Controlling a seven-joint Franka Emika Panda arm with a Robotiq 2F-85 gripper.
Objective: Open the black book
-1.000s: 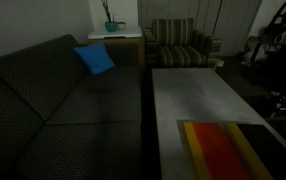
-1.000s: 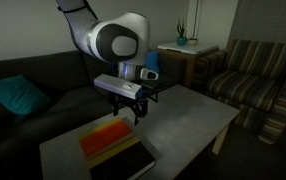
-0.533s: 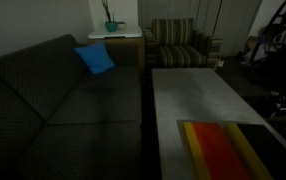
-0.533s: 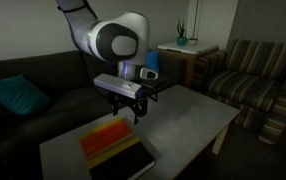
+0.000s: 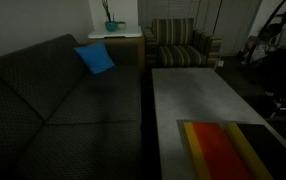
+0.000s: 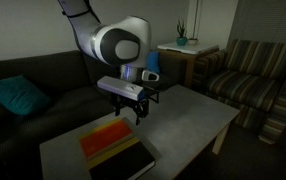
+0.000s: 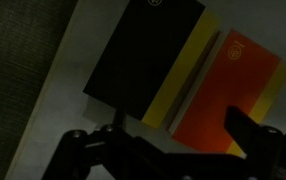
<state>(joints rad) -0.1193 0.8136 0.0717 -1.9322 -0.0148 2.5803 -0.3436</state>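
Note:
The black book lies closed and flat on the grey table, near its end, in both exterior views [image 5: 228, 150] [image 6: 113, 150]. It has a black cover and lies beside a red-orange book with a yellow spine. In the wrist view the book [image 7: 148, 50] fills the upper middle, with the red-orange book to the right. My gripper [image 6: 135, 110] hangs above the table just beyond the book's far edge. In the wrist view its fingers [image 7: 183, 140] are spread apart and hold nothing. The gripper shows dimly at the right edge of the exterior view that looks along the sofa.
The grey table [image 6: 183, 115] stands beside a dark sofa [image 5: 63, 110] with a blue cushion [image 5: 95, 58]. A striped armchair [image 5: 181, 45] and a side table with a plant [image 5: 111, 30] stand beyond. A teal cushion [image 6: 18, 97] lies on the sofa.
The arm has shifted slightly down and sideways above the table. The book has not moved.

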